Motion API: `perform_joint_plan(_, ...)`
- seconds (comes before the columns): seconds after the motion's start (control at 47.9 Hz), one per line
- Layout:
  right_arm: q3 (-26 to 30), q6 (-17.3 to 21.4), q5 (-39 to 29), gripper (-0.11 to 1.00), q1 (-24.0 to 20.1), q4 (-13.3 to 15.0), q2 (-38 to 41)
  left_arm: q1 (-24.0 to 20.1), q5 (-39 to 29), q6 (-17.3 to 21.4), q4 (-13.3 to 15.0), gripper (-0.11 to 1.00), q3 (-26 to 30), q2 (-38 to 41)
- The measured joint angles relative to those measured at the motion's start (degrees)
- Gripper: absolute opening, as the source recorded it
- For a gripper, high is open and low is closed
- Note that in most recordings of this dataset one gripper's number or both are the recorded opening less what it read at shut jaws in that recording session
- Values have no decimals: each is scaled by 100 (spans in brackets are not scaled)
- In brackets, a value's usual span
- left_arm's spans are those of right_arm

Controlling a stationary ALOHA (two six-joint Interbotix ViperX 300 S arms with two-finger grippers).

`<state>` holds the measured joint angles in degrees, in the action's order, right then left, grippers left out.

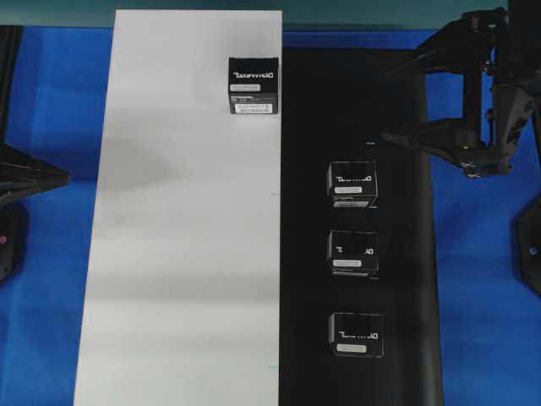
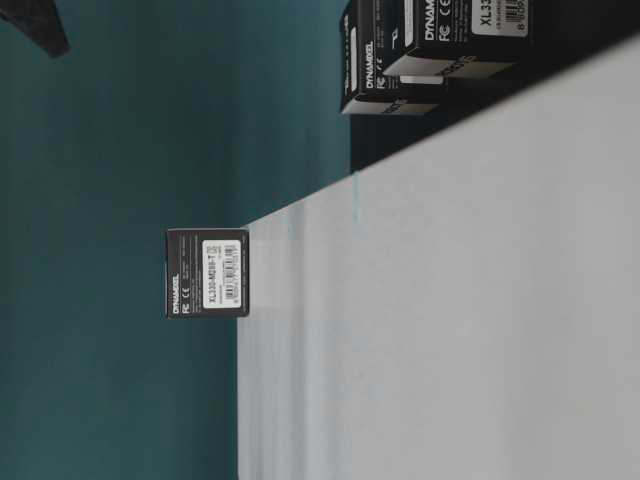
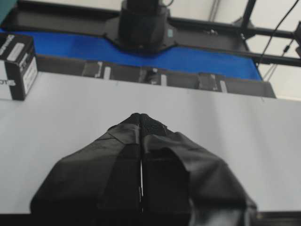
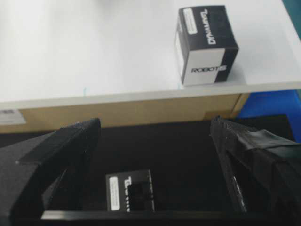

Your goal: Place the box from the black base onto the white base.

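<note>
Three boxes lie in a row on the black base [image 1: 397, 254]: one far [image 1: 352, 183], one in the middle [image 1: 353, 251], one near [image 1: 356, 333]. Another look-alike box [image 1: 252, 86] stands on the white base [image 1: 177, 254], close to its far right corner. My right gripper [image 1: 389, 103] hovers open above the far end of the black base, holding nothing. In the right wrist view its fingers [image 4: 70, 141] spread wide, with a box [image 4: 130, 189] on the black sheet below them. My left gripper [image 3: 141, 116] is shut and empty, pointing across the white base.
Blue table surface [image 1: 482, 296] surrounds both sheets. The left arm [image 1: 21, 178] rests at the left edge. The right arm's body [image 1: 507, 101] fills the upper right corner. A black arm base [image 3: 141, 23] and frame rails stand beyond the sheets.
</note>
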<state>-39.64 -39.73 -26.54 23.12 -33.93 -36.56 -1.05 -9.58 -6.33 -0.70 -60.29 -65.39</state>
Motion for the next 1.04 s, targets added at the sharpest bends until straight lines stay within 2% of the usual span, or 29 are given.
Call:
perform_joint_plan(0.292,-9,-9,70,97,0,0,62,-9,0,-18,-9,-6,0,0)
perform_joint_plan(0.605,-53,-9,70,97,0,9,62,0,-9,-290,0,-6,0,0)
perform_joint_plan(1.043,-88,-9,79,97,0,18,62,0,-18,-290,0,-6,0,0)
